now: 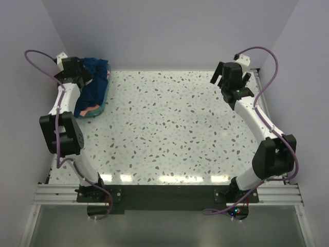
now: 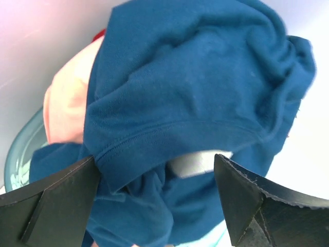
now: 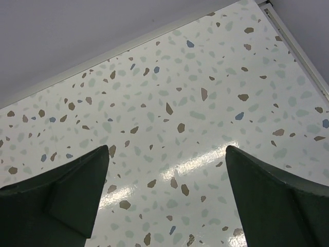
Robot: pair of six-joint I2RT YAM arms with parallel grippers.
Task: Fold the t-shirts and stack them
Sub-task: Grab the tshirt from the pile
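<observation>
The t-shirts lie bunched together in an oblong teal basket (image 1: 105, 99) at the table's far left corner. A navy blue t-shirt (image 1: 97, 69) is on top, with a salmon-pink t-shirt (image 1: 92, 109) showing under it. In the left wrist view the navy blue t-shirt (image 2: 190, 87) fills the frame, with the salmon-pink t-shirt (image 2: 64, 108) at the left. My left gripper (image 2: 155, 159) hangs open just over the navy cloth, a folded hem between its fingers. My right gripper (image 3: 167, 149) is open above bare table at the far right.
The basket's rim (image 2: 20, 149) shows at the left of the left wrist view. A speckled terrazzo tabletop (image 1: 169, 128) runs between the arms. White walls close the back and sides. The right gripper (image 1: 231, 73) stands near the back right corner.
</observation>
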